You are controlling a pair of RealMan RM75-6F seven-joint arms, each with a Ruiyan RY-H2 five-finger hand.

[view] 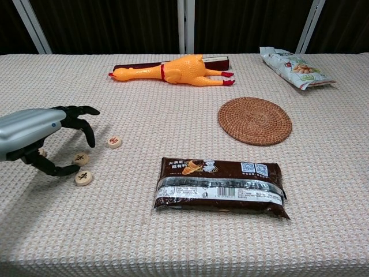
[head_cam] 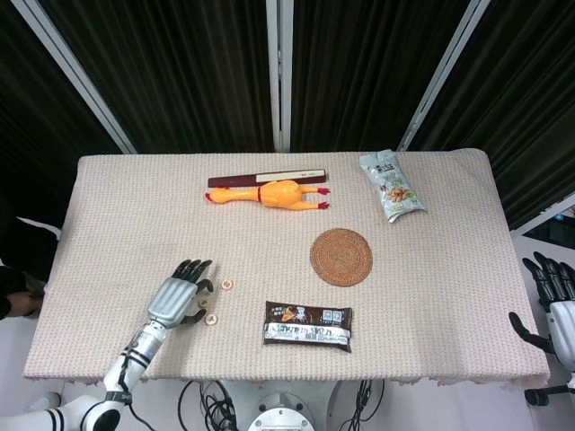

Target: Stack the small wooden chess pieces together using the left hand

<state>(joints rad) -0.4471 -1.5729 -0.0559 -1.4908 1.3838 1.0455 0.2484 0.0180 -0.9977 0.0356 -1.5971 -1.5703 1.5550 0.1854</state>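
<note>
The left hand's fingers [view: 86,124] were spread and arched downward, grasping nothing, the thumb low beside one wooden chess piece [view: 81,158]. The left hand [view: 40,135] hovered palm-down over the pieces on the table [view: 173,248]; another piece [view: 84,178] lay just in front, a third [view: 115,141] to its right. The right hand [head_cam: 550,296] hung off the table's edge, fingers apart, empty.
</note>
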